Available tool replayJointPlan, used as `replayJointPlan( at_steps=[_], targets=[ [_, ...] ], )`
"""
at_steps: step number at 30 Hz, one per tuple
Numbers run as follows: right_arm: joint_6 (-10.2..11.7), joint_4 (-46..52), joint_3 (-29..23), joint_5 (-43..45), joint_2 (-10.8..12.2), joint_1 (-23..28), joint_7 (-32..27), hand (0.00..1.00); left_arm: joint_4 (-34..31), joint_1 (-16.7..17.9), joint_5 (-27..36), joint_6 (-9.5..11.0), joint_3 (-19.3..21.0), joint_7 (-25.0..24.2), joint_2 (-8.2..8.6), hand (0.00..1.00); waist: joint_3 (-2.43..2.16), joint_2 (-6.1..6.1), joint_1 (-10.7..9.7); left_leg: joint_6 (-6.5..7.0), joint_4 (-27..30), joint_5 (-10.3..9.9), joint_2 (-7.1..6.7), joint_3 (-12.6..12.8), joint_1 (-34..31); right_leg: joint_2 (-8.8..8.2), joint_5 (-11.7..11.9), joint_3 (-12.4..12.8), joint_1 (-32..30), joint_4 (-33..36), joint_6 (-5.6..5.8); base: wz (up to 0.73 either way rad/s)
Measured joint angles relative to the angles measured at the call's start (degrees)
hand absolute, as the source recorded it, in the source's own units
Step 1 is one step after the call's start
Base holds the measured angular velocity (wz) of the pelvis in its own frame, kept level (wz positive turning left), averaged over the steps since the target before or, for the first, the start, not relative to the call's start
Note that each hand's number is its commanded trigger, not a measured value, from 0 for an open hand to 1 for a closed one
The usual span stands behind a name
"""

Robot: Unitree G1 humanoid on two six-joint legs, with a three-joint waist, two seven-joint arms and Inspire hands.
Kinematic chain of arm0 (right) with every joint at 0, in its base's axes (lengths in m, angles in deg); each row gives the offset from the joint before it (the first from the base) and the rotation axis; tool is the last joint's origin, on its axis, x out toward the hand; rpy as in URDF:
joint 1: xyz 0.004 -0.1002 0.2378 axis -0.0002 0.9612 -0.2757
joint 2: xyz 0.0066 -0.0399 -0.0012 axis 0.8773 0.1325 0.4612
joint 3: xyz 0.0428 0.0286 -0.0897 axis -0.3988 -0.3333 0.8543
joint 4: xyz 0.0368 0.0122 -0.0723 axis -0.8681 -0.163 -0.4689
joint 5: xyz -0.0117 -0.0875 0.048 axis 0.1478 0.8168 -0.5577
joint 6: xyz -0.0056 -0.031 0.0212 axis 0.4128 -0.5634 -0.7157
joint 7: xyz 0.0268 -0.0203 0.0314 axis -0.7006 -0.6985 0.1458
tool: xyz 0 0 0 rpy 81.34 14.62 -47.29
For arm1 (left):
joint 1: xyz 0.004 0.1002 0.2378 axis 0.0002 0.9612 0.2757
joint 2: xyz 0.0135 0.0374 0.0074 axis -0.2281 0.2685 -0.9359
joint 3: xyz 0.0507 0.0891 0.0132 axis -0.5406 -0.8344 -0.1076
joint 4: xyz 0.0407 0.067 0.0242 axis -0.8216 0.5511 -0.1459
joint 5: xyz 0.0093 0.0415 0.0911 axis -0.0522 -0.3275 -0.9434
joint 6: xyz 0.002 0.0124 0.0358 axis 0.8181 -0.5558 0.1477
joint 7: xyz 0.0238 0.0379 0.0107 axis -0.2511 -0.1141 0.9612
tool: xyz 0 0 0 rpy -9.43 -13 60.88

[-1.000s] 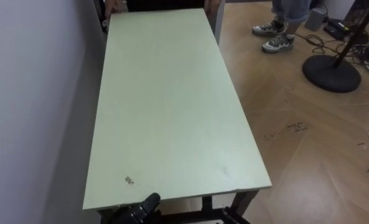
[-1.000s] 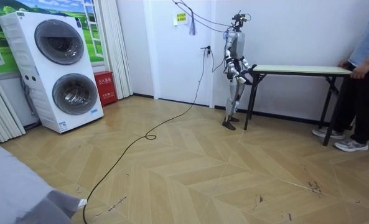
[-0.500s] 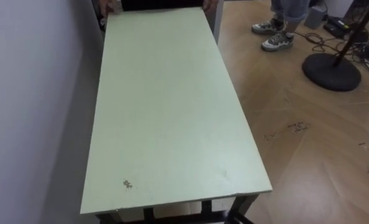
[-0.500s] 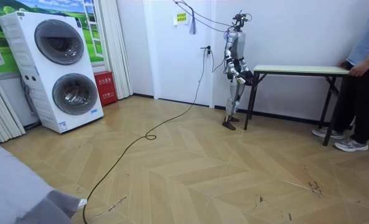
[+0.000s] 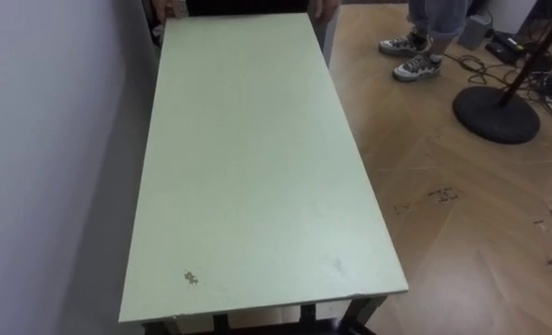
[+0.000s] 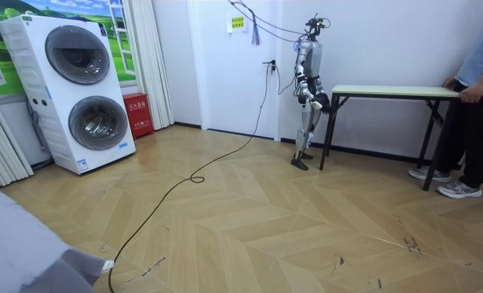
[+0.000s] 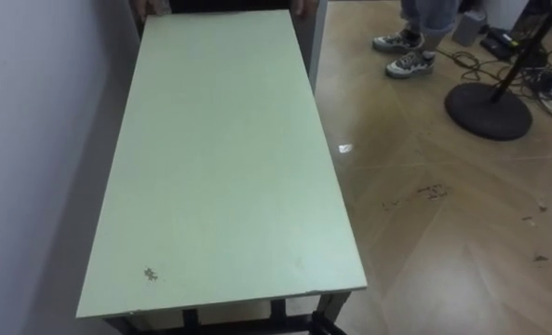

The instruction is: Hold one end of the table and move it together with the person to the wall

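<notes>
Pale green and long, the counter (image 5: 257,158) stands lengthwise along the white wall (image 5: 43,140) on dark legs, its near short end just below the robot's head camera and its far end at the person (image 6: 479,98), whose hands rest on or grip that far edge (image 5: 168,9). In the room view the robot stands close against the counter's end on the room view's left, upright, with both arms bent forward toward the frame under the top. Its left hand (image 6: 322,101) and right hand (image 6: 306,96) sit at that end, small there, but the fingers are loose, not curled round the frame. All the counter's legs look to be on the wooden floor (image 6: 249,220), or so near it that no lift shows. A round stand base (image 5: 495,112) and a second person's shoes (image 5: 413,54) lie off to the robot's right. Judging from this, both carriers are in place at opposite ends; the scene fits the counter about to be lifted as well as one just set down beside the wall.
</notes>
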Motion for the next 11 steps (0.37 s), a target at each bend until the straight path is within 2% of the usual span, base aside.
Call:
replayJointPlan(
  at_steps=[4, 11],
  targets=[
    [-0.05, -0.26, -0.13, -0.1, 0.12, 0.0, 0.0, 0.0, 0.05, 0.04, -2.94, 0.03, 2.37, 1.99, 0.13, 0.0, -0.06, -0.24, 0.02, 0.02, -0.01, 0.01, -0.07, -0.41, 0.29, -0.14, 0.0, -0.8, 0.32, 0.0, 0.0, 0.05],
    [-0.06, -0.55, -0.55, -0.34, 0.63, 0.05, -1.77, 0.0, -0.03, -0.82, -10.03, 0.33, 3.59, 4.74, 0.54, 0.0, -0.15, -0.26, -0.08, 0.1, 0.05, 0.01, -0.24, -0.86, 0.57, -0.35, -0.01, -0.68, 1.05, 0.07, 0.02, 0.04]
  ],
)
